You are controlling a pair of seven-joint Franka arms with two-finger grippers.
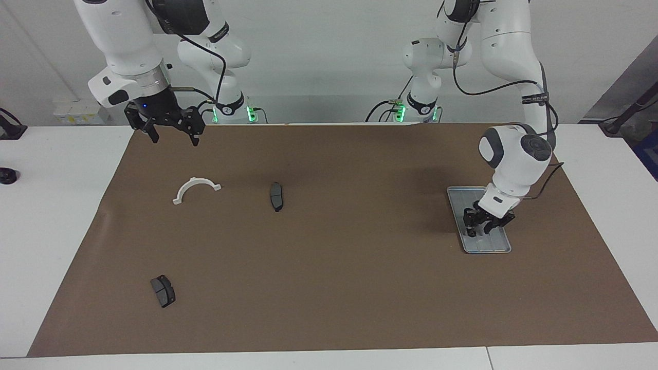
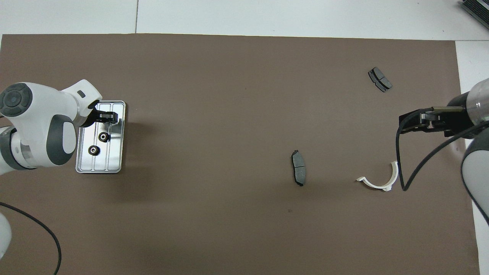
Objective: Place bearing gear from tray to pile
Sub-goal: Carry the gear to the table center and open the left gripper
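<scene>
Silver tray [image 2: 116, 168] bears no readable writing; gears [image 2: 93, 150] unmarked.

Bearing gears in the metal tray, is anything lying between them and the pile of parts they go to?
Nothing visible does. Only bare brown mat lies between the grooved silver tray holding two small black bearing gears and the pile's nearest part, a dark grey brake pad.

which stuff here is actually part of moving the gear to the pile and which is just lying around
In the job:
- tray
- two gears in the tray
- left hand, down in the tray
- pile: white bracket, two brake pads

Lying about:
- brown mat
- black cable
- right hand, waiting over the mat's edge
</scene>
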